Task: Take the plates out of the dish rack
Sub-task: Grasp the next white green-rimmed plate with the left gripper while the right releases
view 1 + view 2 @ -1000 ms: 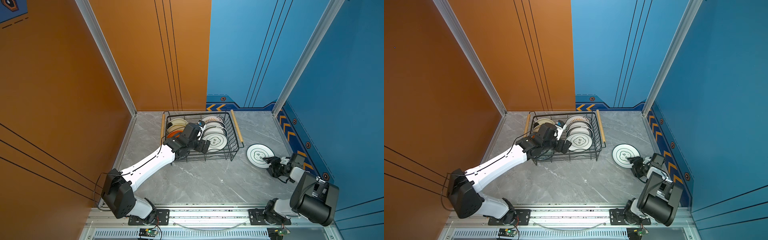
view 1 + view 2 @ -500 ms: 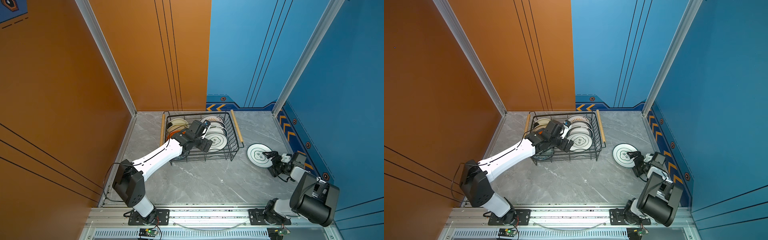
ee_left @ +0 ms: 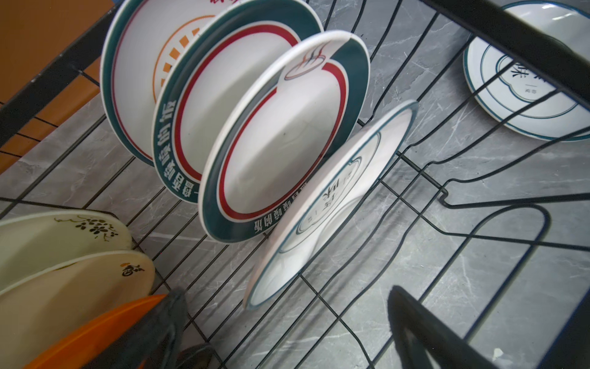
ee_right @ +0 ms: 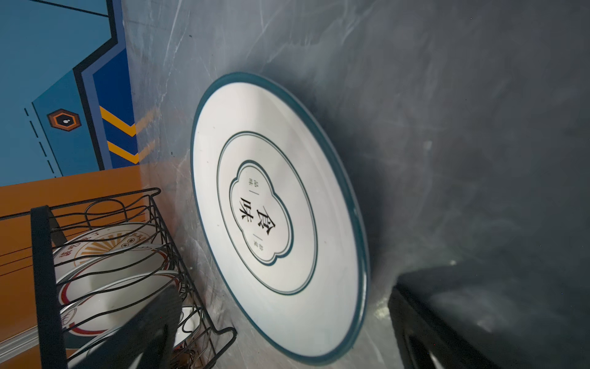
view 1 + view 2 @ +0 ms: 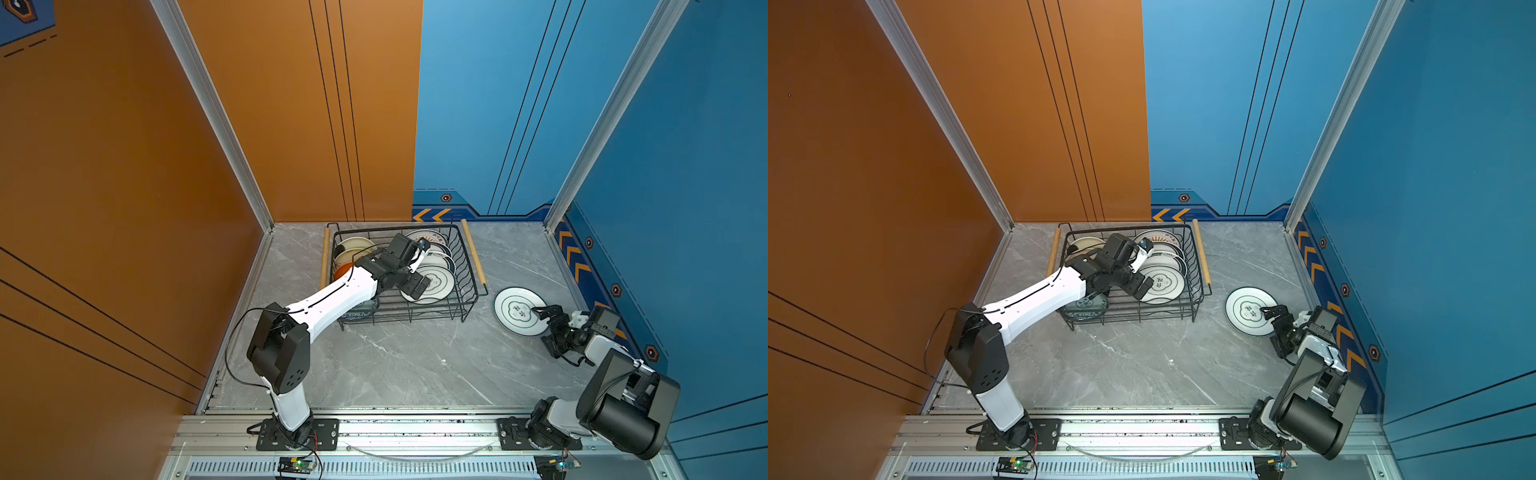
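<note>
The black wire dish rack stands at the back middle. In it several plates stand on edge: white ones with teal rims, cream ones and an orange one. The frontmost white plate leans back. My left gripper hangs open inside the rack beside that plate, holding nothing. Right of the rack a white plate with a teal rim lies flat on the table. My right gripper is open astride its near edge.
Wooden rod handles flank the rack. An orange wall stands at the left and a blue wall close behind the right arm. A metal rail with both arm bases runs along the front edge.
The left arm has reached further over the rack, its gripper moving back and right to the white plates. The right gripper stays at the plate on the table, jaws now wide.
</note>
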